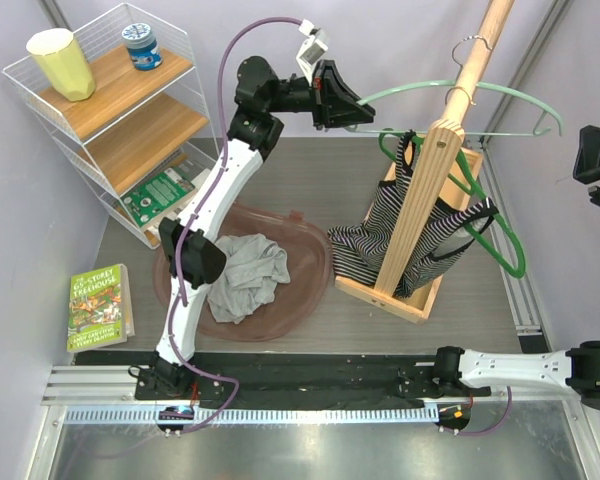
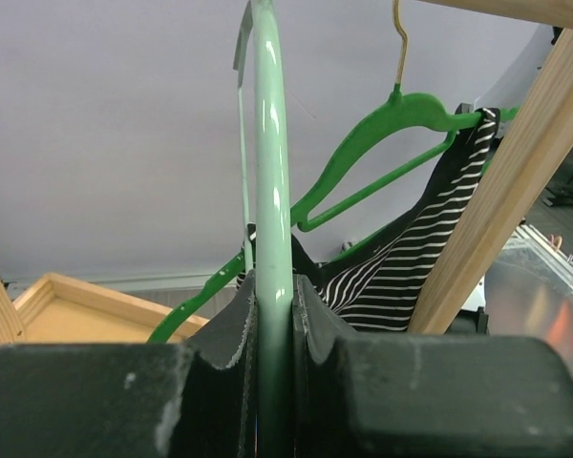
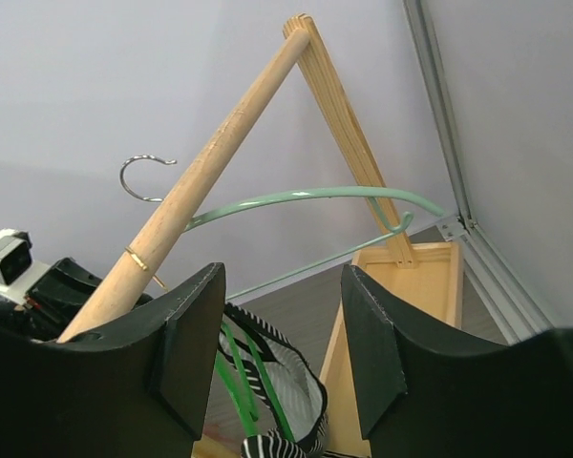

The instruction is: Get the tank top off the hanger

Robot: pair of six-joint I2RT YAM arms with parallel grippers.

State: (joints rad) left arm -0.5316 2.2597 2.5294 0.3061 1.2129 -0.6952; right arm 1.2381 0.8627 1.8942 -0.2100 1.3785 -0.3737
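1. The striped tank top (image 1: 365, 245) hangs at the wooden rack (image 1: 425, 190). Both straps are looped over the shoulders of a dark green hanger (image 2: 382, 119), and the body sags toward the rack's base box. By that, this garment is not yet off
2. The left gripper (image 2: 272, 305) is clamped narrow on the arm of a mint hanger (image 2: 270, 143), which carries no cloth in any view. Its silver hook sits close by the wooden rod (image 3: 210, 162), but I cannot tell whether it rests on it
3. The right gripper (image 3: 282, 277) is off to the right of the rack, its jaws moderately wide with nothing between them
4. A grey garment (image 1: 242, 275) lies crumpled in the brown tray (image 1: 305, 250), well apart from the rack. It may be a top already taken off the mint hanger, but I cannot tell
5. What seems left is to slip the straps off the green shoulders and lift the striped top clear
6. Materials:
   - The striped top is thin, limp knit in black-and-white bands.
   - The mint hanger is smooth, glossy and rounded.
   - The dark green hanger is flatter and matte, with a gold wire hook.
   - The rack is pale bare wood, a round rod over flat slats.
   - The tray is shallow, translucent and round-edged.
   - The grey cloth looks soft and wrinkled
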